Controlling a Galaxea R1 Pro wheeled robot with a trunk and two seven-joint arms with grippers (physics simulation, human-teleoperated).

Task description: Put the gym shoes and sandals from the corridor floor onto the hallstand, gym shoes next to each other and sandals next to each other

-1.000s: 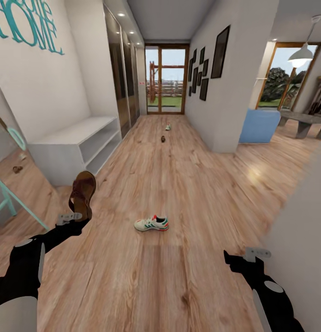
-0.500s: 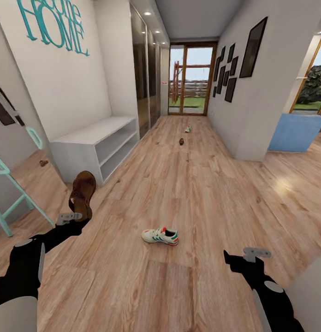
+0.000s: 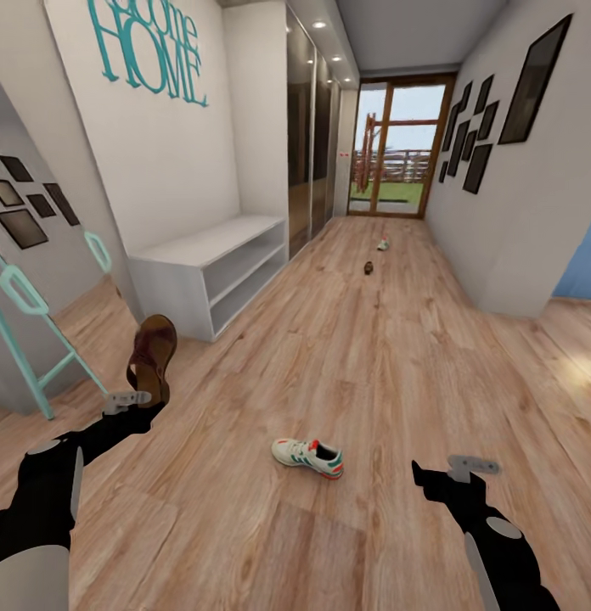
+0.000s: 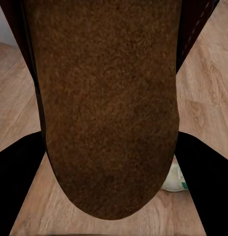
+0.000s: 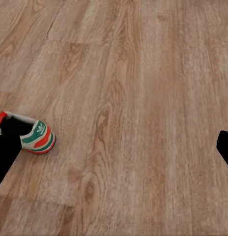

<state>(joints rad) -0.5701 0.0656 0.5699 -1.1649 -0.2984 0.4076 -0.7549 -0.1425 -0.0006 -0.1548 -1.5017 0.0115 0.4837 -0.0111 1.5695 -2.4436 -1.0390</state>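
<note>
The hallstand is the white bench [image 3: 206, 271] by the left wall; it has no upper shelves, but the shoes belong there. A brown sandal [image 3: 153, 356] stands upright, heel clamped in the left gripper [image 3: 130, 399]; it could slip loose. A white, green-striped gym shoe [image 3: 308, 456] lies on the corridor floor [image 3: 397, 373], to the left of the right gripper [image 3: 469, 467], whose fingers are spread with nothing between. Two more shoes lie far down.
</note>
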